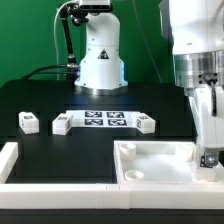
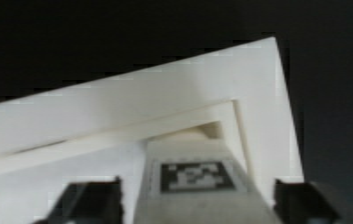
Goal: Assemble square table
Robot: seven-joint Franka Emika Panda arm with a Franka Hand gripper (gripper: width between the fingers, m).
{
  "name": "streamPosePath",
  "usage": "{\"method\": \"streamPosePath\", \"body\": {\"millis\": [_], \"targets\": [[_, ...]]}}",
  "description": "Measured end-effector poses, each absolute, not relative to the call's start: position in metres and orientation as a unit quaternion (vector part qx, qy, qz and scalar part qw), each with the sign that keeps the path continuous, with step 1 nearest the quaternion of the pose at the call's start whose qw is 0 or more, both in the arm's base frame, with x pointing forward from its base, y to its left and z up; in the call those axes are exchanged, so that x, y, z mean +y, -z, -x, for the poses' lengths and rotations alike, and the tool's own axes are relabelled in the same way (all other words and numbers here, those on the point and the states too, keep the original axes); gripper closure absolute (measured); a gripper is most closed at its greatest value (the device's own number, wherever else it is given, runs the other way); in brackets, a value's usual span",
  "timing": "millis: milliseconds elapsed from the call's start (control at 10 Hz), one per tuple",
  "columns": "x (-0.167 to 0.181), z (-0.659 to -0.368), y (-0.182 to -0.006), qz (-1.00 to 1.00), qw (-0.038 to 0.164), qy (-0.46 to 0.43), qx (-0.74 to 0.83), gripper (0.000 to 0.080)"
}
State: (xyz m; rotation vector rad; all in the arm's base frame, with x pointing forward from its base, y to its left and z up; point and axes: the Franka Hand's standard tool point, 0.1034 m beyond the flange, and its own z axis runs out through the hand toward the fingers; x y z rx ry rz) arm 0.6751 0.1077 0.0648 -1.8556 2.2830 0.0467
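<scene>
Square table top point(image 1: 160, 146) sits rim up at the near side of the black bench point(image 1: 60, 95), toward the exterior view's right, just inside the low border wall point(image 1: 60, 190). Claw point(image 1: 207, 153) hangs low over the top's near-right part. Wrist view: fingers point(image 2: 93, 202) about half open, a leg's tag point(image 2: 194, 176) between them; contact not discernible. Three legs point(image 1: 27, 122) lie in a row with the marker board point(image 1: 105, 119) — well apart from the top.
</scene>
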Motion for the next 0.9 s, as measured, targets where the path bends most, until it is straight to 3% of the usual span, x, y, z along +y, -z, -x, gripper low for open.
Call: {"method": "streamPosePath", "body": {"millis": [100, 200, 300, 700, 900], "targets": [[0.1112, -0.6762, -0.068, 0.695, 0.099, -0.004, 0.712, 0.03], [0.113, -0.6777, -0.0702, 0.735, 0.102, 0.003, 0.67, 0.0183], [0.111, -0.6772, -0.0683, 0.751, 0.1, 0.005, 0.653, 0.016], [0.1096, -0.6773, -0.0683, 0.832, 0.096, 0.019, 0.546, 0.0151], [0.1106, -0.6755, -0.0685, 0.944, 0.062, 0.045, 0.32, 0.0151]]}}
